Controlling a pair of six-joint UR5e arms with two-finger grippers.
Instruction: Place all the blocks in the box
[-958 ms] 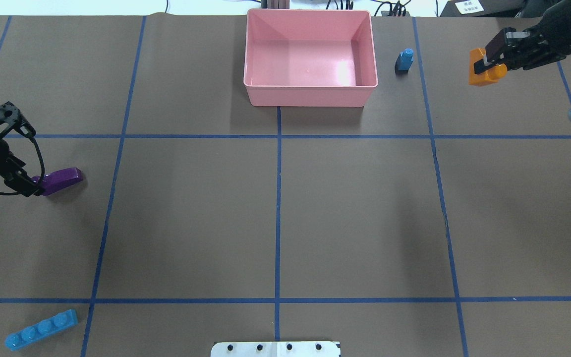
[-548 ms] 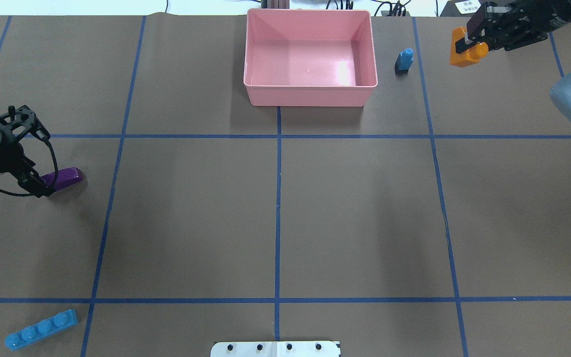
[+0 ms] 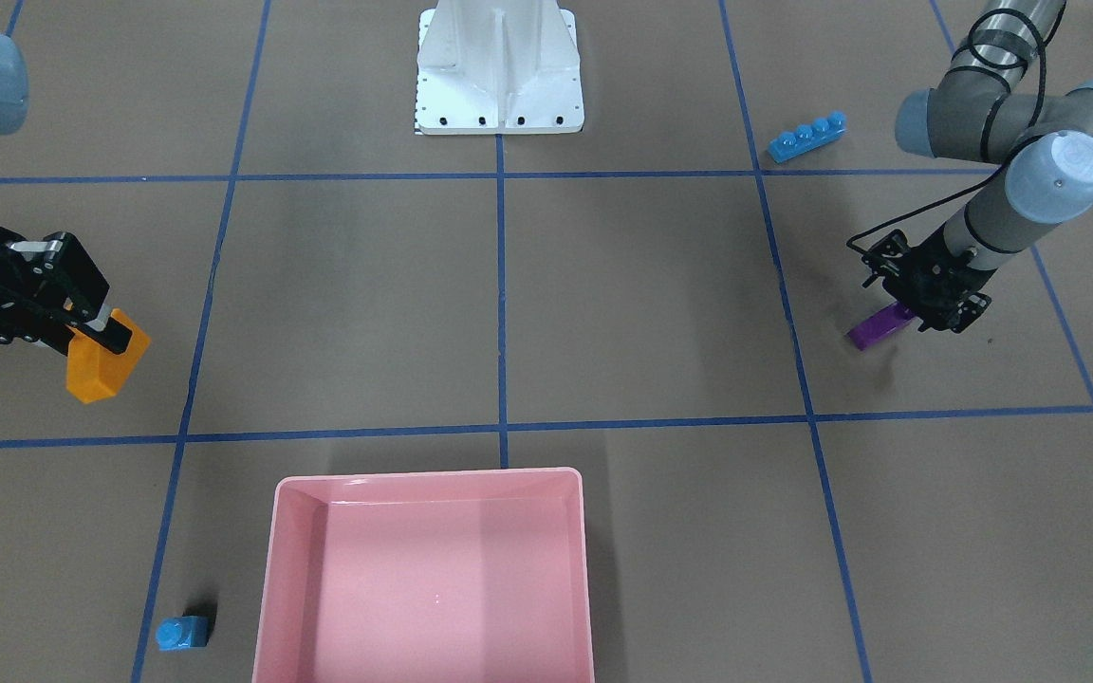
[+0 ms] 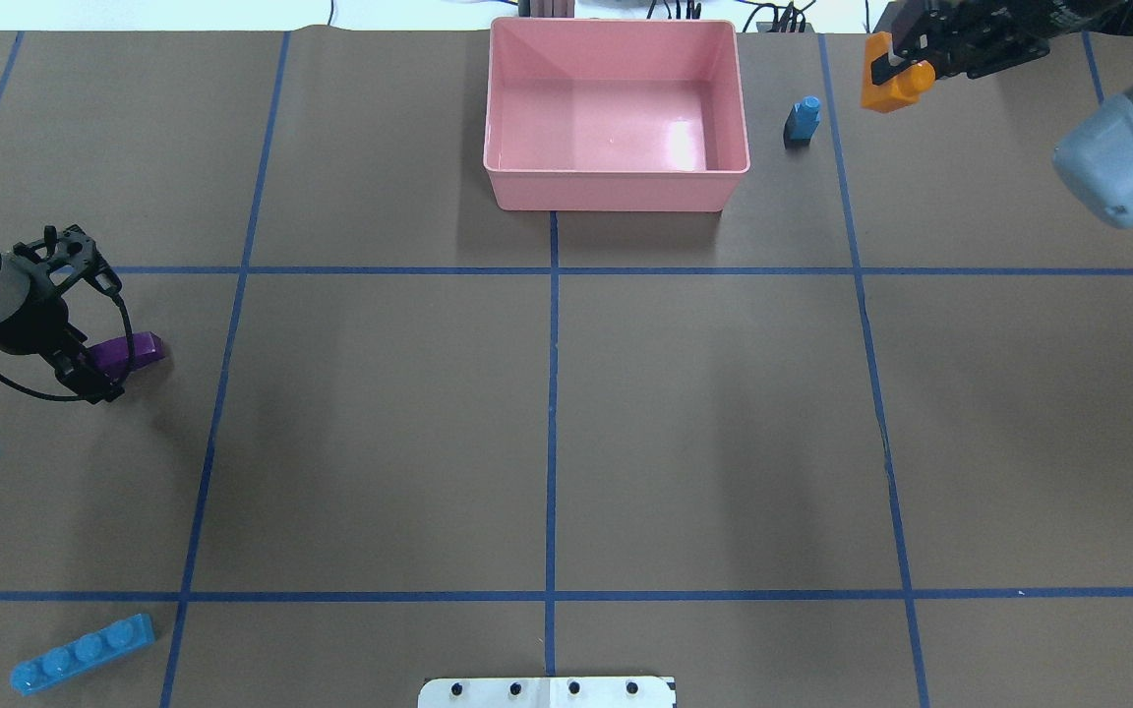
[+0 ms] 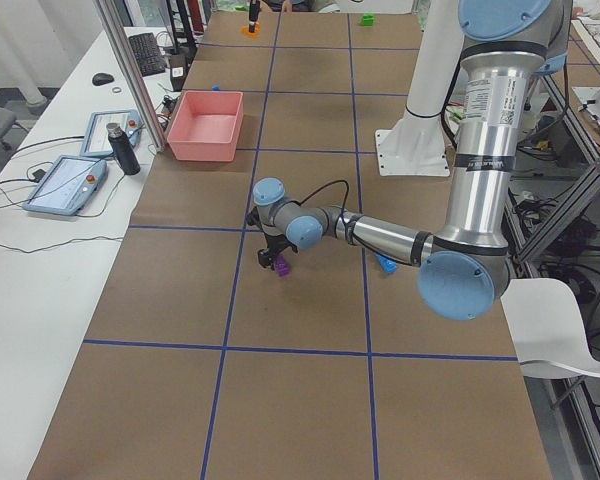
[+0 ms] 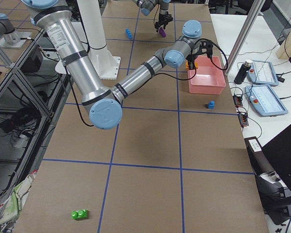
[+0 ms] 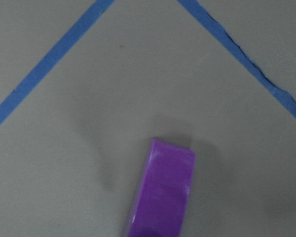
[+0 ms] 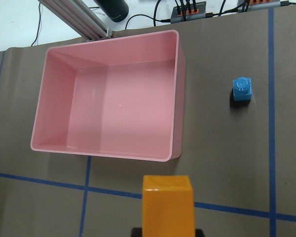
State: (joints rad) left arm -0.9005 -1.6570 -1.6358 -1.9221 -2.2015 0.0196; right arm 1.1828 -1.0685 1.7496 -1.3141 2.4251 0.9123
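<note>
My right gripper [image 4: 899, 71] is shut on the orange brick [image 4: 886, 87] and holds it above the table, right of the empty pink box [image 4: 616, 192]. The right wrist view shows the orange brick [image 8: 167, 207] in front of the box [image 8: 177, 98]. The short blue brick [image 4: 803, 120] stands between them. My left gripper [image 4: 99, 379] is over the near end of the purple brick [image 4: 134, 349], which lies on the table; its fingers are hidden. The long blue brick [image 4: 83, 654] lies near left. The green brick [image 6: 79, 214] lies far out on my right.
The white robot base [image 3: 499, 66] stands at the table's near middle edge. My right arm's grey elbow [image 4: 1117, 167] hangs over the far right. A bottle [image 5: 123, 148] and tablets sit on a side bench beyond the box.
My right gripper has carried the orange brick left and away from the robot, toward the box's side. My left gripper has slid right over the purple brick, which has stayed in place.
</note>
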